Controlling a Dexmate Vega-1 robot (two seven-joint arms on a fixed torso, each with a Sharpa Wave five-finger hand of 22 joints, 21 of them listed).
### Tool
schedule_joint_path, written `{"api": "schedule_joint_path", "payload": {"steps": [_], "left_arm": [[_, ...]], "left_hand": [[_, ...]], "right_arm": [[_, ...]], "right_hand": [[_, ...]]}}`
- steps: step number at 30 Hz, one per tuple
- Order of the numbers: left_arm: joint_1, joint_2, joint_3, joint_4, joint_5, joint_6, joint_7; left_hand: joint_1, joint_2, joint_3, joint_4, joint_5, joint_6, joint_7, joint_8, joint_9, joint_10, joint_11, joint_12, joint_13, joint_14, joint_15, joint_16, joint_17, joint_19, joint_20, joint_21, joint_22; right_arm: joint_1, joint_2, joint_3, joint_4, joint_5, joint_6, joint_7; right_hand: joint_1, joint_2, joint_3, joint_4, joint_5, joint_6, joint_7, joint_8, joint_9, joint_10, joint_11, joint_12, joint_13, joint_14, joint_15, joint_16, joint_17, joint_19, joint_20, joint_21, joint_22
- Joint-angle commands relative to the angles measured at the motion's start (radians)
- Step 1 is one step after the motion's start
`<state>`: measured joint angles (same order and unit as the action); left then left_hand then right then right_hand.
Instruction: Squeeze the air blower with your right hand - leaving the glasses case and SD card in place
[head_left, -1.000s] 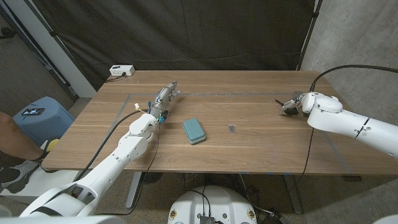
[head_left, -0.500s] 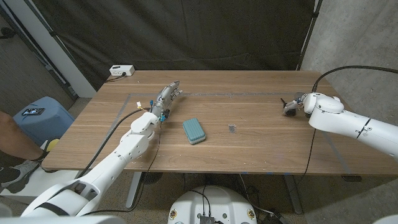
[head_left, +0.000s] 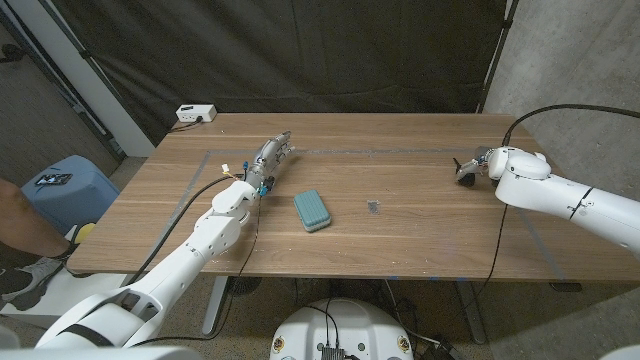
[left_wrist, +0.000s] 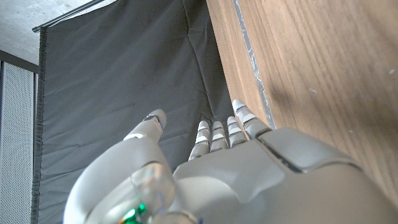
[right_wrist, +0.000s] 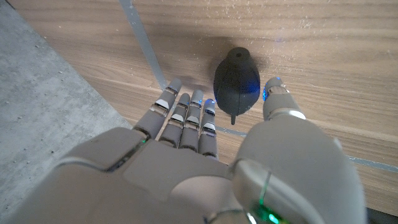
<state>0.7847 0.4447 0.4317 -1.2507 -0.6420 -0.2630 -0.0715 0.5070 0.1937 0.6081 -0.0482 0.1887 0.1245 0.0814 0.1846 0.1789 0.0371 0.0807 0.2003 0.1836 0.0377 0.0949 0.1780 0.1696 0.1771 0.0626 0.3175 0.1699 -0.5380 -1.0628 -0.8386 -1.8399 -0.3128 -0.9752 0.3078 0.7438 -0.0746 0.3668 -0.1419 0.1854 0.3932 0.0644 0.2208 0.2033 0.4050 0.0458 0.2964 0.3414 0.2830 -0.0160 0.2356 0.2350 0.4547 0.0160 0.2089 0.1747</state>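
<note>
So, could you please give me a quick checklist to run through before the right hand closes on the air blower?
1. Right hand open, fingers apart: ok.
2. Air blower sits between thumb and fingers in the right wrist view: ok.
3. Fingers already touching the blower: cannot tell.
4. Glasses case lying mid-table, well apart from the right hand: ok.
5. SD card beside the case, away from both hands: ok.
6. Left hand empty, far from the blower: ok.
</note>
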Motion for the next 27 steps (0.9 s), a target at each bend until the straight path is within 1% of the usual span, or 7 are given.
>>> {"api": "schedule_joint_path", "payload": {"steps": [1,3,5,6,19,21,27], "left_arm": [[-0.013,-0.007,0.01,0.008,0.0,0.011,-0.011],[-0.017,-0.011,0.012,0.014,0.0,0.01,-0.014],[-0.021,-0.014,0.014,0.021,0.0,0.008,-0.019],[-0.023,-0.016,0.014,0.025,0.0,0.007,-0.021],[-0.021,-0.015,0.015,0.022,-0.002,0.014,-0.021],[-0.019,-0.016,0.015,0.021,-0.003,0.013,-0.021],[-0.018,-0.015,0.015,0.02,-0.004,0.014,-0.023]], "left_hand": [[0.01,-0.001,-0.004,-0.002,0.007,0.011,0.001,0.008,0.006,0.015,0.003,0.007,0.005,0.01,-0.001,0.01,0.003,0.013,0.0,-0.005,0.005],[0.01,-0.002,-0.004,-0.002,0.007,0.013,0.001,0.008,0.006,0.016,0.004,0.007,0.005,0.011,-0.001,0.01,0.003,0.013,0.0,-0.006,0.005],[0.01,-0.001,-0.004,-0.002,0.007,0.013,-0.001,0.008,0.006,0.017,0.004,0.008,0.005,0.013,-0.001,0.011,0.003,0.014,0.001,-0.006,0.005],[0.01,-0.001,-0.004,-0.002,0.007,0.014,-0.001,0.008,0.006,0.017,0.004,0.008,0.005,0.012,-0.002,0.01,0.003,0.014,0.001,-0.006,0.005],[0.011,-0.001,-0.005,-0.002,0.007,0.023,-0.004,0.01,0.006,0.023,-0.001,0.009,0.005,0.015,-0.001,0.01,0.003,0.017,0.003,-0.01,0.005],[0.011,-0.002,-0.005,-0.002,0.007,0.024,-0.005,0.01,0.007,0.024,0.0,0.009,0.005,0.016,-0.001,0.01,0.003,0.017,0.003,-0.011,0.005],[0.012,-0.001,-0.005,-0.002,0.007,0.026,-0.005,0.01,0.007,0.026,0.0,0.01,0.005,0.016,-0.001,0.01,0.003,0.018,0.004,-0.013,0.005]], "right_arm": [[0.003,0.011,-0.002,0.021,-0.003,0.0,0.0],[0.003,0.012,-0.002,0.02,-0.006,-0.004,-0.003],[0.003,0.01,-0.003,0.019,-0.008,-0.005,-0.002],[0.003,0.011,-0.003,0.018,-0.009,-0.007,-0.004],[0.005,0.028,-0.008,0.037,-0.015,-0.003,-0.023],[0.006,0.031,-0.009,0.039,-0.015,-0.002,-0.023],[0.005,0.04,-0.012,0.046,-0.015,-0.006,-0.031]], "right_hand": [[-0.002,0.006,-0.007,0.0,0.01,0.012,-0.002,0.008,0.004,0.014,0.0,0.011,0.005,0.015,-0.006,0.007,0.003,0.014,0.003,0.001,0.002],[-0.001,0.007,-0.009,0.0,0.01,0.016,-0.002,0.007,0.004,0.029,-0.009,0.019,0.008,0.018,-0.009,0.008,0.004,0.015,0.003,0.001,0.002],[0.0,0.007,-0.01,-0.001,0.01,0.019,-0.003,0.008,0.004,0.033,-0.008,0.021,0.009,0.023,-0.011,0.01,0.005,0.017,0.004,0.001,0.002],[0.001,0.008,-0.01,-0.001,0.011,0.022,-0.003,0.008,0.004,0.036,-0.001,0.024,0.011,0.023,-0.012,0.01,0.005,0.018,0.005,0.001,0.002],[0.011,0.013,-0.013,-0.005,0.011,0.063,-0.011,0.017,0.005,0.071,-0.015,0.049,0.024,0.06,-0.028,0.023,0.009,0.032,0.002,0.002,0.002],[0.012,0.013,-0.014,-0.006,0.011,0.065,-0.012,0.017,0.006,0.075,-0.01,0.052,0.025,0.061,-0.028,0.023,0.01,0.033,0.002,0.002,0.002],[0.018,0.015,-0.015,-0.007,0.012,0.08,-0.015,0.019,0.006,0.088,-0.012,0.063,0.031,0.072,-0.032,0.027,0.012,0.038,0.001,0.002,0.002]]}}
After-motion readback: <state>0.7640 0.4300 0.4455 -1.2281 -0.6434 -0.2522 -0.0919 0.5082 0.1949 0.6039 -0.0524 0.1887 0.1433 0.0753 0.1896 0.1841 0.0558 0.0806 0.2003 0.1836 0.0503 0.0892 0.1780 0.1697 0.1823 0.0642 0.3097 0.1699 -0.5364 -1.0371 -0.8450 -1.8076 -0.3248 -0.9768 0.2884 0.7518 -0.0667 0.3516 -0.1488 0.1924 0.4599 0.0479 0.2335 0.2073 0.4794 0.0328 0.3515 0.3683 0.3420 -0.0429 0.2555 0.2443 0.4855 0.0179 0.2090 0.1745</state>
